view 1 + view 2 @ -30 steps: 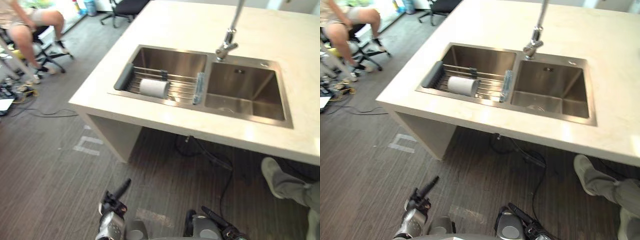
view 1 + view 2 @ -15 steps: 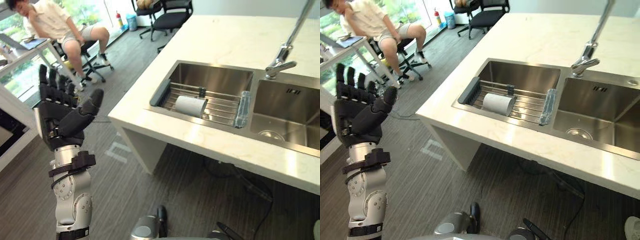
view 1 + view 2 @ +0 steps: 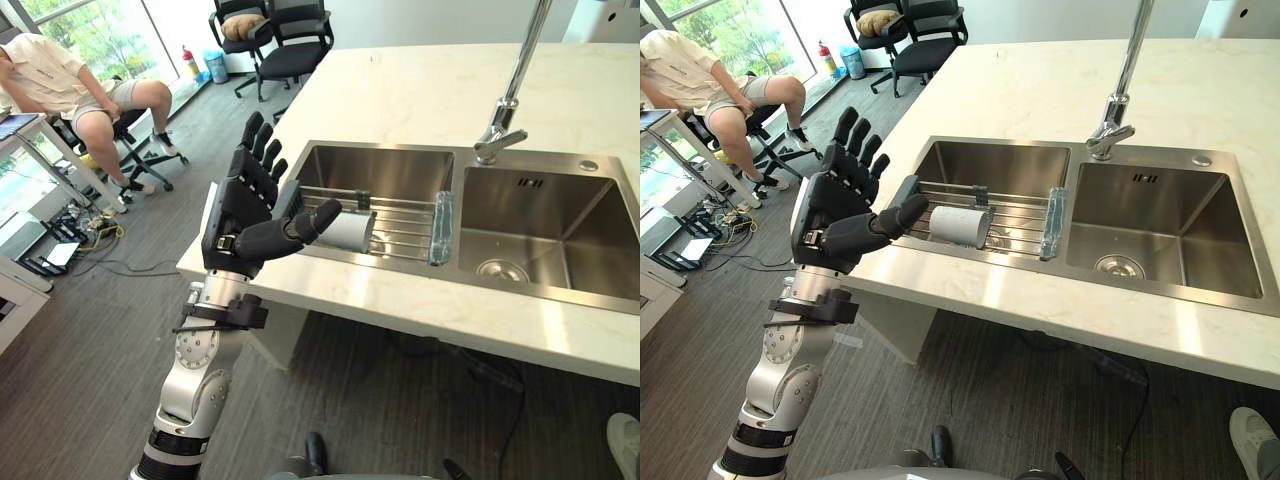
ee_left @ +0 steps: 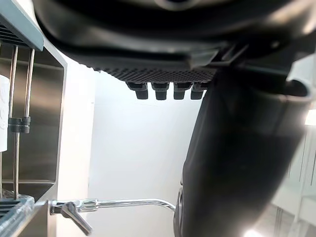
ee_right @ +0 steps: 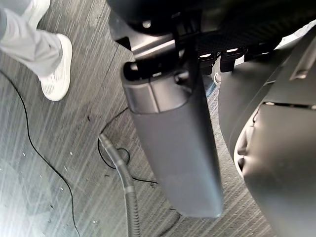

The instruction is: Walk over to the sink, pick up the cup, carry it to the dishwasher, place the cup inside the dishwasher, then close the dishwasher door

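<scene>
Item: left hand [image 3: 245, 215], now raised on the sink's [image 3: 380, 165] left side; half a second ago it stood well off from the sink, out over the floor, and half a second before that both hands hung low. The head camera has also swung in that time, so the sink's shift across the picture is no move of the sink. Meaning, as a judgement: the walk to the sink looks done and the reach for the cup is opening, with the pick-up, the carry and the dishwasher steps all left to do. Item: cup [image 3: 343, 230], white, lying on its side on the wire rack [image 3: 400, 215] across the sink's left basin, untouched. Item: left hand's condition: fingers straight and fanned apart, thumb pointing out toward the cup, nothing held. The right eye view shows a gap between the thumb tip and the cup, so there is no contact. The hand is above the counter [image 3: 400, 90] edge just left of the sink. Item: right hand [image 5: 173, 138], hanging low over the floor away from the sink, thumb out and fingers seemingly relaxed, empty, near a person's shoe [image 5: 54, 69]. Item: tap [image 3: 505, 120], behind the sink between its two basins. Item: seated person [image 3: 60, 85], well left of the sink.
</scene>
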Controlling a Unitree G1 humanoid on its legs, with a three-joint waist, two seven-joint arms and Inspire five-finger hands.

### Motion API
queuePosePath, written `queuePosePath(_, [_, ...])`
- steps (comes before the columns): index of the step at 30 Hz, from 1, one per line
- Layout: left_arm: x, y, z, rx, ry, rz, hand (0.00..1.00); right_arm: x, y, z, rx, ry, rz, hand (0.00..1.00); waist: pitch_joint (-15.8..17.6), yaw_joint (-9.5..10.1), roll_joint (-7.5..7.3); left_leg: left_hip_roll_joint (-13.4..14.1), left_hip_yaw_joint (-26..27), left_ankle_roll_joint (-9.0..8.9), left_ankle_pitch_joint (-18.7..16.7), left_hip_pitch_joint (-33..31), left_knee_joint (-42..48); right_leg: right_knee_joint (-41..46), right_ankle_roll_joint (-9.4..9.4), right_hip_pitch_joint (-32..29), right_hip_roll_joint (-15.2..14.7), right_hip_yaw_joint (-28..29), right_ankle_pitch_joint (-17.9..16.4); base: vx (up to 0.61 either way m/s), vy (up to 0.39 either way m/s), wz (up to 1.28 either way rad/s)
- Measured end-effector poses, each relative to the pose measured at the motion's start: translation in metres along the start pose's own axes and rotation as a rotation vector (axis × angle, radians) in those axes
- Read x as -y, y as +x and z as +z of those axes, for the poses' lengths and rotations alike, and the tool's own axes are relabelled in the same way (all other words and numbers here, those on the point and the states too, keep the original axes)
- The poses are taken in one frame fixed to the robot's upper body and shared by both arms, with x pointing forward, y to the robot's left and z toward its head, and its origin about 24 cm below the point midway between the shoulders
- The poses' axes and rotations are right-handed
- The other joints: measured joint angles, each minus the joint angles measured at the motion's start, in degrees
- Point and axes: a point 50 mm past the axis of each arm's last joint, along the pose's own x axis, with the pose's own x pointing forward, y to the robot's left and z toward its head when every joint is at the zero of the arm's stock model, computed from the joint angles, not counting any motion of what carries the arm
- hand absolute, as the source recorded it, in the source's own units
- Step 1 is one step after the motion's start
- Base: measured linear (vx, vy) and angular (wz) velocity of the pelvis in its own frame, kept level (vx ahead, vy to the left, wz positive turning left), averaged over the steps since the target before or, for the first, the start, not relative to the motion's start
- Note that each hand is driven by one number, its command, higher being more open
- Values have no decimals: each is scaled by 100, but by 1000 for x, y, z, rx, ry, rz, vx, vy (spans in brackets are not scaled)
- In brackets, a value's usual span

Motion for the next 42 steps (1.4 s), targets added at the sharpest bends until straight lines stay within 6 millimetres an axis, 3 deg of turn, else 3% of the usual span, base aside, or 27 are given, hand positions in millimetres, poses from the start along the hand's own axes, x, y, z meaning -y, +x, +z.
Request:
queuePosePath(8, [2, 16, 6, 34, 306, -53, 100, 13, -3, -2, -20, 65, 5, 100, -159, -4, -23, 78, 4, 3, 109, 24, -59, -231, -92, 65, 106, 53, 160, -62, -9, -4])
queuePosePath(9, [-13, 20, 3, -2, 383, -2, 100, 21, -4, -19, -63, 139, 37, 100, -221, -54, -357, 56, 15, -11, 99, 101, -201, -343, -13, 127, 119, 58, 325, 0, 0, 0])
queuePosePath(14, [-13, 20, 2, -3, 381, 1, 100, 20, -4, -19, -64, 138, 37, 100, -209, -101, -373, 65, 24, -13, 94, 101, -203, -332, -10, 113, 116, 70, 315, 0, 0, -1])
queuePosePath(18, [-11, 16, -6, -22, 318, 50, 100, 9, -3, -16, -40, 36, 67, 100, -189, -192, -397, 72, 128, 6, 64, 84, -239, -64, -15, -102, 72, 177, 118, 0, 2, -12])
queuePosePath(20, [-9, 12, -13, -37, 265, 87, 100, -1, -1, -15, -18, -46, 80, 100, -146, -220, -459, 13, 161, 18, 37, 29, -227, 445, -1, -384, -60, 164, -154, 12, 14, -1])
queuePosePath(22, [-7, 11, -14, -28, 247, 117, 100, -13, 0, -17, -2, -125, 72, 100, -41, -227, -676, -175, 162, 83, -19, 4, -128, 1034, -42, -607, -381, 87, -498, 63, 45, 24])
queuePosePath(23, [-6, 10, -14, -17, 262, 132, 100, -17, 0, -18, 16, -187, 54, 100, -36, -232, -800, -370, 290, 229, -244, -46, 117, 1048, -42, -495, -584, -66, -546, 143, 70, 42])
queuePosePath(24, [-5, 10, -13, 0, 283, 137, 100, -17, 0, -15, 33, -228, 42, 100, -11, -268, -794, -471, 338, 355, -397, -28, 231, 1231, -81, -407, -659, -205, -579, 235, 112, 57])
queuePosePath(25, [-8, 10, -6, 69, 359, 182, 100, -26, -1, -3, 106, -279, 45, 100, 141, -303, -869, -642, 246, 460, -528, 82, 303, 2861, -299, -954, -1125, -471, -628, 177, 92, 45])
queuePosePath(26, [-8, 10, -5, 77, 372, 187, 100, -26, -1, -2, 117, -285, 47, 100, 141, -309, -882, -643, 214, 450, -553, 91, 335, 3093, -333, -1053, -1185, -454, -601, 202, 94, 53])
queuePosePath(27, [-9, 9, -2, 110, 419, 197, 100, -30, -1, 0, 138, -326, 54, 100, 122, -296, -954, -712, 83, 457, -684, 187, 403, 3789, -533, -1272, -1378, -312, -385, 199, 34, 50])
queuePosePath(29, [-11, 9, 1, 138, 453, 212, 100, -32, -1, 1, 139, -349, 48, 100, 120, -264, -953, -729, -131, 510, -811, 465, 275, 4480, -597, -1440, -1508, -195, 111, 279, 21, 49])
queuePosePath(30, [-15, 9, 4, 153, 460, 237, 100, -33, -1, 0, 135, -326, 60, 100, 132, -268, -930, -700, -245, 504, -875, 600, 235, 4710, -554, -1548, -1537, -195, -202, 270, -10, 35])
queuePosePath(31, [-19, 8, 7, 167, 468, 262, 100, -36, 0, -2, 130, -315, 85, 100, 123, -263, -912, -643, -287, 443, -954, 678, 219, 4441, -531, -1695, -1443, -241, -519, 285, -28, 27])
queuePosePath(32, [-21, 8, 8, 174, 476, 272, 100, -37, 0, -3, 127, -315, 97, 100, 117, -263, -902, -592, -290, 391, -972, 691, 220, 4079, -481, -1750, -1326, -234, -590, 209, -43, 17])
queuePosePath(33, [-24, 9, 10, 183, 495, 273, 100, -39, 0, -7, 117, -317, 118, 100, 109, -276, -902, -518, -315, 292, -1030, 674, 257, 2977, -402, -1732, -1002, -97, -571, 244, -125, 31])
queuePosePath(34, [-23, 13, 12, 192, 511, 253, 100, -40, 0, -14, 101, -311, 125, 100, 104, -298, -945, -518, -427, 273, -1041, 672, 321, 2085, -205, -1688, -811, 30, -429, 220, -153, 45])
queuePosePath(35, [-22, 15, 11, 191, 514, 243, 100, -38, 0, -16, 93, -304, 122, 100, 95, -315, -962, -533, -505, 241, -1062, 683, 349, 1778, -140, -1646, -755, 28, -313, 295, -229, 70])
queuePosePath(36, [-18, 18, 9, 186, 511, 220, 100, -35, 1, -18, 81, -284, 112, 100, 64, -358, -1003, -575, -627, 179, -1101, 696, 366, 1388, -41, -1512, -651, 108, 351, 264, -220, 66])
queuePosePath(37, [-13, 18, 4, 166, 490, 208, 100, -33, 1, -10, 94, -270, 100, 100, 50, -366, -782, -445, -616, 102, -1114, 693, 344, 1280, -76, -1387, -546, -37, 352, 250, -201, 49])
queuePosePath(39, [-12, 19, 4, 166, 482, 203, 100, -33, 1, -3, 99, -297, 91, 100, 6, -326, -601, -270, -462, -1, -1145, 727, 277, 1174, -155, -1368, -344, -31, 314, 206, -161, -12])
queuePosePath(42, [-10, 27, 8, 185, 460, 177, 100, -25, 1, -4, 83, -277, 62, 100, -1, -347, -588, -104, -323, -134, -1176, 887, 238, 929, -228, -1151, -115, -29, 321, 149, -122, -20])
